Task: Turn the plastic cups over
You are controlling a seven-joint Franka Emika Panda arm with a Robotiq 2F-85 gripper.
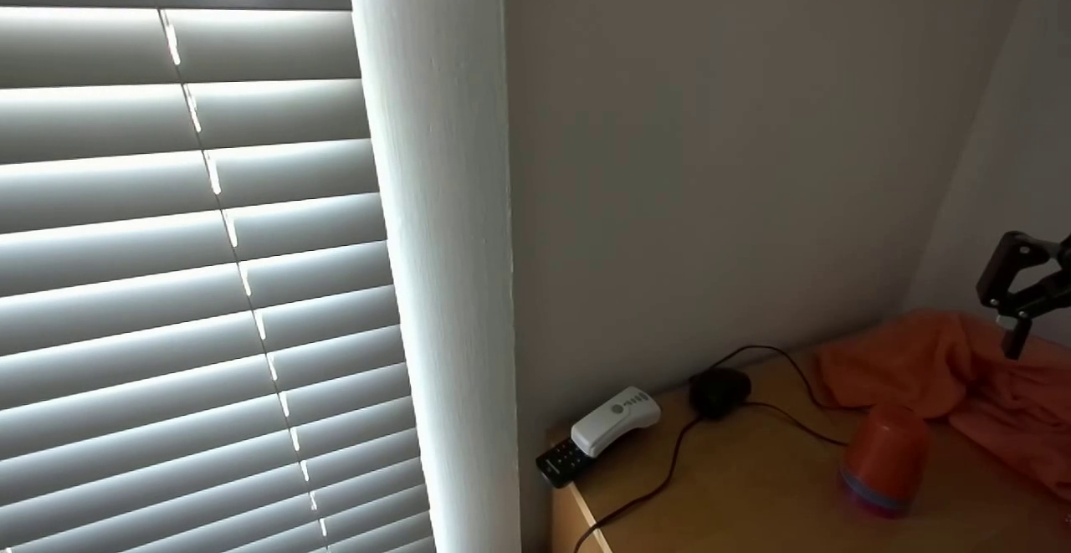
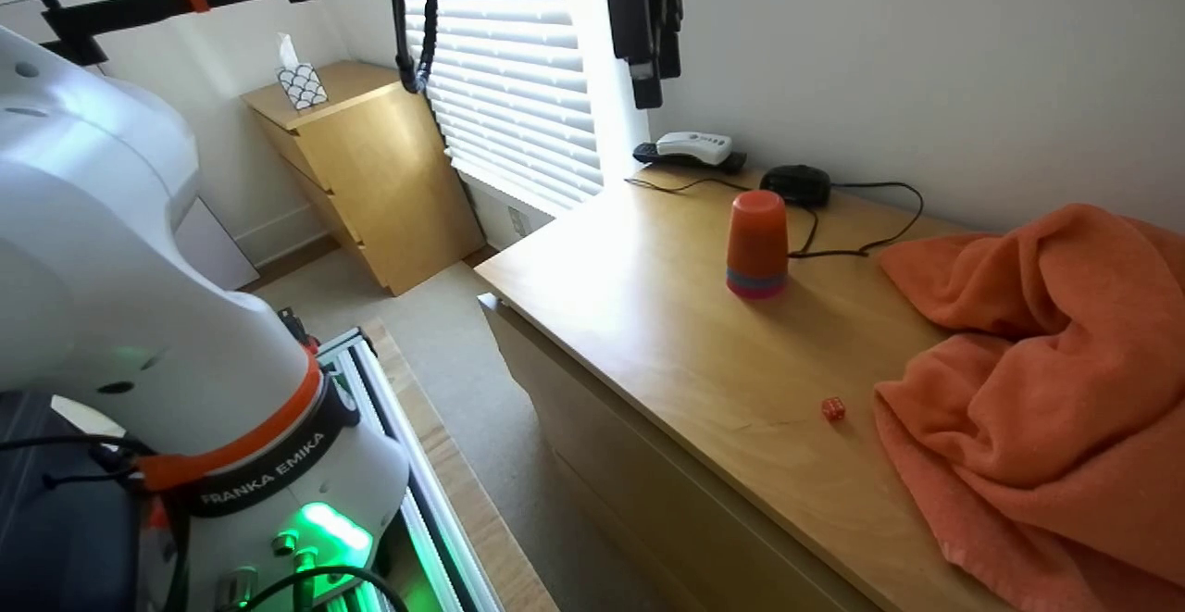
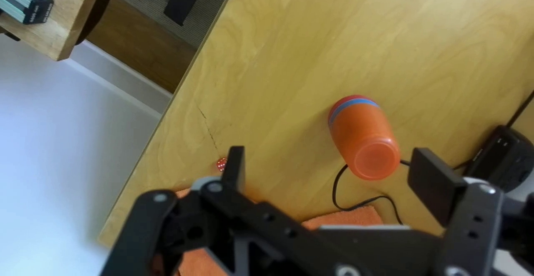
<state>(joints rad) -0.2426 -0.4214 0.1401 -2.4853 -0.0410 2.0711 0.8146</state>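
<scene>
Plastic cups (image 2: 757,246) stand nested upside down on the wooden dresser top: an orange outer cup with blue and pink-red rims showing below it. The stack also shows in an exterior view (image 1: 887,457) and in the wrist view (image 3: 363,138), its closed base facing the camera. My gripper (image 3: 327,159) is open and empty, its fingers wide apart. It hangs well above the dresser, apart from the cups; in the wrist view the stack appears between the fingers, nearer the right one. In both exterior views the gripper (image 2: 648,84) is only partly in frame (image 1: 1014,335).
A crumpled orange cloth (image 2: 1046,390) lies on the dresser top (image 2: 648,279). A small red die (image 2: 833,409) sits near the cloth. A black device (image 2: 796,184) with a cable lies behind the cups. A white remote (image 2: 694,146) rests on a black one at the far corner.
</scene>
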